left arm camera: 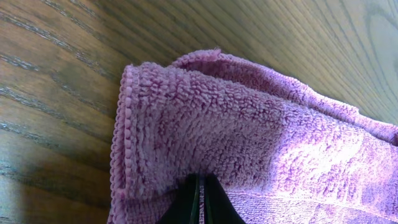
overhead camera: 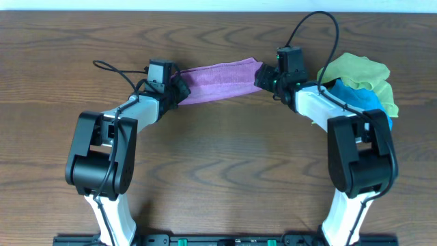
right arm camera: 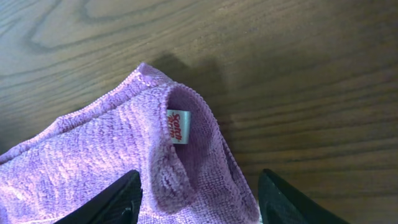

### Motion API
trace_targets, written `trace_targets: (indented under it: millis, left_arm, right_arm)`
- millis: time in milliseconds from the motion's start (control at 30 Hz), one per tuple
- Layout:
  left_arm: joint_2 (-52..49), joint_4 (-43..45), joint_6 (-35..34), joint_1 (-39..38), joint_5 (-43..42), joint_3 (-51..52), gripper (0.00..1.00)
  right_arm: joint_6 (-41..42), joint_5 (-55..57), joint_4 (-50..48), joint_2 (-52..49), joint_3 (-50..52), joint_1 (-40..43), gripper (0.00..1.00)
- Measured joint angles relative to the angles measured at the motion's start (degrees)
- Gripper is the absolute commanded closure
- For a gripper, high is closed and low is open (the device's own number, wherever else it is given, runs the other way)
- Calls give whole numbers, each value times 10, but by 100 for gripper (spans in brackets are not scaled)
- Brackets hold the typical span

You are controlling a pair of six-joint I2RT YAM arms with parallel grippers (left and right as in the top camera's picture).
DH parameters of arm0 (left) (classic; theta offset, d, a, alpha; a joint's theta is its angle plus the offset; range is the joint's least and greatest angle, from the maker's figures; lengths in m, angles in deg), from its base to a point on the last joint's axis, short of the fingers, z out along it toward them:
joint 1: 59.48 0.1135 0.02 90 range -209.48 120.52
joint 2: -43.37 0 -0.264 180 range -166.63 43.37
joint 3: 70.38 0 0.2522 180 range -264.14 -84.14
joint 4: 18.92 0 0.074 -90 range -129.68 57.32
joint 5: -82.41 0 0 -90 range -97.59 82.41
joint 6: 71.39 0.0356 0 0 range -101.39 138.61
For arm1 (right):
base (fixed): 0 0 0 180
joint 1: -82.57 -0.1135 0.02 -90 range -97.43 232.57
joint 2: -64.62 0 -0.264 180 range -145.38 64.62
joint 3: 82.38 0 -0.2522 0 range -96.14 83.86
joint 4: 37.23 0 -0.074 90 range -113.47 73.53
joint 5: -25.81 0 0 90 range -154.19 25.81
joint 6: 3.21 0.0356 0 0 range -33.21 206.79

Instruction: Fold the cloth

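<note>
- Nearest to me are the big black elbow housings of the two arms, the left arm [overhead camera: 99, 154] leaning in from its side of the wooden table [overhead camera: 225, 178].
- The left gripper [overhead camera: 176, 90] has its fingers [left arm camera: 189, 202] pressed together with barely a sliver between them. They are pinching the stitched end of the cloth [overhead camera: 220, 80], which is doubled over just above them.
- The cloth runs as a narrow lilac band across the far middle of the table, from one gripper to the other and sagging a little. I cannot tell whether its middle touches the wood.
- At the right end the white tag [right arm camera: 178, 126] sits inside a curled-over corner.
- The right gripper [right arm camera: 199, 202] stands wide, one finger either side of that corner — straddling it rather than squeezing it, as far as I can judge.
- Past the right arm, a yellow-green cloth [overhead camera: 365, 72] lies heaped on a blue cloth [overhead camera: 362, 101], just beside the wrist but apart from the lilac one.
- My reading is that the fold is in hand but not set, since the band's right corner is curled rather than flat.
- To do it well, the right side needs a firm hold on both layers of the curled corner.
- The two ends should then travel level and at one pace, with edges matched before anything is let go — and the elbow kept off that heap.
</note>
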Motion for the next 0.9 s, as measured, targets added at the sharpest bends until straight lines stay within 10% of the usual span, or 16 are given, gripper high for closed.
trace_targets:
  millis: [367, 600, 900]
  left_arm:
    - [0, 0, 0, 0, -1, 0, 94]
    - [0, 0, 0, 0, -9, 0, 94]
    - [0, 0, 0, 2, -11, 0, 94]
  right_arm:
    - [22, -20, -45, -30, 0, 0, 46]
    - [33, -31, -91, -49, 0, -7, 98]
    - [33, -56, -120, -40, 0, -12, 98]
